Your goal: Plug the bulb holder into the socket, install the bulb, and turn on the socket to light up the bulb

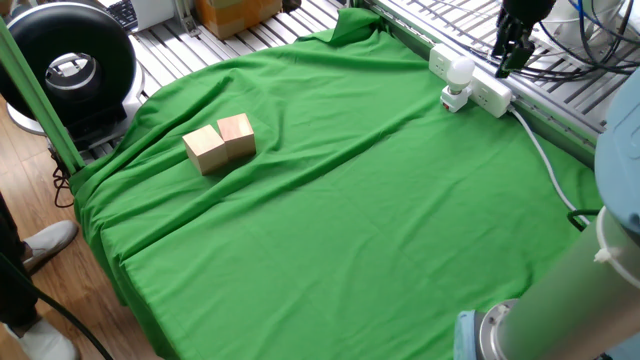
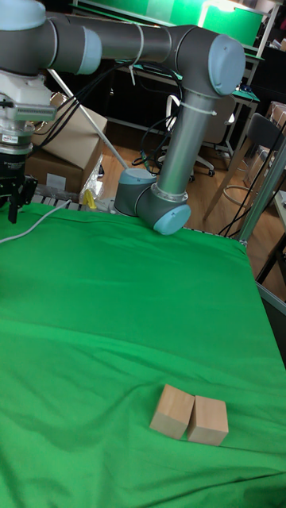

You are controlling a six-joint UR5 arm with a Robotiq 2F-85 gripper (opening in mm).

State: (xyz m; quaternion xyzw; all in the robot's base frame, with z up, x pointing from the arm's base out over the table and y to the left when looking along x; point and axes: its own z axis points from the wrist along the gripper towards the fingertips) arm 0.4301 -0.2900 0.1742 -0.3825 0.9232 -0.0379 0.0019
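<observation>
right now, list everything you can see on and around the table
cloth: one, green, covering the table
blocks: two, light wood, side by side at the cloth's left
socket: one, white strip, far right edge, cable trailing right
bulb holder: one, white, plugged into the socket
bulb: one, white, sitting in the holder, looks unlit
fan-like device: one, black, round, off the table at left
cardboard boxes: brown, on the floor behind the table
arm: one, grey with blue joints
fingers: black, just above the socket's right end, holding nothing

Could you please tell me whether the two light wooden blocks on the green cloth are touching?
Touching. In the fixed view the left wooden block and the right wooden block meet only at a corner, with a narrow wedge of green cloth between them.
</observation>
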